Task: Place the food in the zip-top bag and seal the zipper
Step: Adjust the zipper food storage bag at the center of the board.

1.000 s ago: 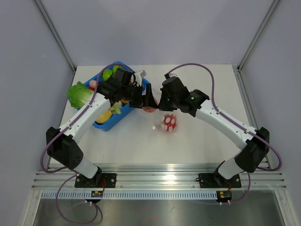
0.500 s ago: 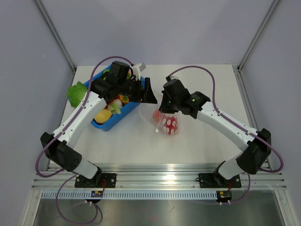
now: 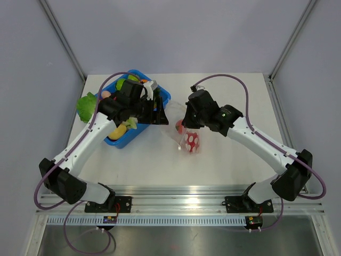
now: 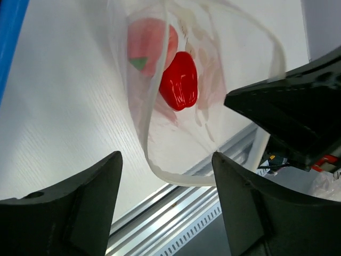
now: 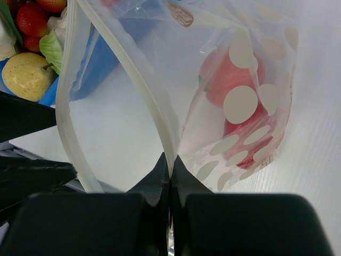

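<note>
The zip-top bag (image 3: 184, 137) lies mid-table with its mouth held open toward the left. My right gripper (image 5: 170, 160) is shut on one side of the whitish zipper (image 5: 128, 80); it shows in the top view (image 3: 184, 121) too. Red food (image 5: 234, 90) shows through the dotted plastic. In the left wrist view a glossy red pepper (image 4: 178, 80) and a paler red piece (image 4: 152, 45) sit inside the bag. My left gripper (image 4: 166, 157) is open and empty just in front of the bag's mouth, beside the bin (image 3: 160, 109).
A blue bin (image 3: 118, 143) at the back left holds more toy food, among it strawberries (image 5: 32, 18) and a yellow fruit (image 5: 26, 74). A green lettuce (image 3: 87, 104) lies left of the bin. Aluminium rails run along the near table edge.
My left gripper is still at the bag's mouth and is now empty. A red piece now lies in the bag. My right gripper kept hold of the zipper edge.
</note>
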### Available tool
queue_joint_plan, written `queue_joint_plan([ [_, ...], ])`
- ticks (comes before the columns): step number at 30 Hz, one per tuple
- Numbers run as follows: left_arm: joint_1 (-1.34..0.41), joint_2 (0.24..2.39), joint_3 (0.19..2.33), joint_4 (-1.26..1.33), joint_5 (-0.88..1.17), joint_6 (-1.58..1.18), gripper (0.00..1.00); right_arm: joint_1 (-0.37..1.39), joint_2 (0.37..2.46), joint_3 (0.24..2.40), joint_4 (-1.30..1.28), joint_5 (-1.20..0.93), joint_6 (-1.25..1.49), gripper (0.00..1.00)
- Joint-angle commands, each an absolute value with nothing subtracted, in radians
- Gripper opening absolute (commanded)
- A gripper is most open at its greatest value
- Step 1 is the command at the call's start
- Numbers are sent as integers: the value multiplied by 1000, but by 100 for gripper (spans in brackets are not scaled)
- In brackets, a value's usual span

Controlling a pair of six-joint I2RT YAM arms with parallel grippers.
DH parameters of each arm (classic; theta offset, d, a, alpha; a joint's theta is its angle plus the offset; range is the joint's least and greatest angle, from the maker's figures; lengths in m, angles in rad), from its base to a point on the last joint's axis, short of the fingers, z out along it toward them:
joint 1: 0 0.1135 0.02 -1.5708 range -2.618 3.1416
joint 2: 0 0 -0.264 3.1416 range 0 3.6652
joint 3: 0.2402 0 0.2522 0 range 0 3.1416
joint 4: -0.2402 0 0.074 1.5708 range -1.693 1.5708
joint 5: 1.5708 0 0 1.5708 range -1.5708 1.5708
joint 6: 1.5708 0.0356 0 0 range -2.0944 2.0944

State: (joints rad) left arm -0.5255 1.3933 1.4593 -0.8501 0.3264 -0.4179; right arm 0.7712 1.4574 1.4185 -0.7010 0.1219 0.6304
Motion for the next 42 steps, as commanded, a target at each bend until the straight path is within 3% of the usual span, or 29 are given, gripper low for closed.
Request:
queue_joint_plan([
  [1, -529, 1399, 1419, -778, 333, -439, 68, 770, 1413, 1431, -693, 146, 638, 1],
  [4, -529, 1413, 1413, -769, 344, -436, 62, 770, 1414, 1439, -703, 152, 635, 1],
  [7, -529, 1443, 1413, -769, 357, -433, 49, 770, 1413, 1445, -709, 158, 632, 1],
  [11, -529, 1474, 1440, -772, 354, -434, 17, 761, 1399, 1454, -773, 230, 598, 4],
  [12, -529, 1479, 1451, -772, 362, -433, 0, 747, 1393, 1459, -790, 242, 589, 7],
  [14, -531, 1485, 1482, -775, 382, -431, 0, 733, 1393, 1485, -834, 259, 554, 19],
  [17, -532, 1505, 1542, -779, 431, -423, 0, 732, 1393, 1537, -887, 310, 532, 20],
  [18, -532, 1511, 1567, -781, 439, -422, 0, 730, 1387, 1548, -890, 305, 528, 7],
  [20, -535, 1520, 1585, -779, 463, -422, 0, 732, 1387, 1558, -891, 293, 511, 0],
  [23, -535, 1526, 1589, -775, 477, -422, 0, 732, 1405, 1571, -902, 296, 503, 4],
  [25, -535, 1532, 1589, -775, 479, -420, 0, 732, 1414, 1578, -911, 291, 497, 0],
  [34, -535, 1566, 1657, -833, 410, -374, 0, 732, 1335, 1667, -937, 314, 492, 0],
  [42, -535, 1693, 1615, -825, 454, -334, 0, 730, 1399, 1470, -862, 278, 532, 0],
])
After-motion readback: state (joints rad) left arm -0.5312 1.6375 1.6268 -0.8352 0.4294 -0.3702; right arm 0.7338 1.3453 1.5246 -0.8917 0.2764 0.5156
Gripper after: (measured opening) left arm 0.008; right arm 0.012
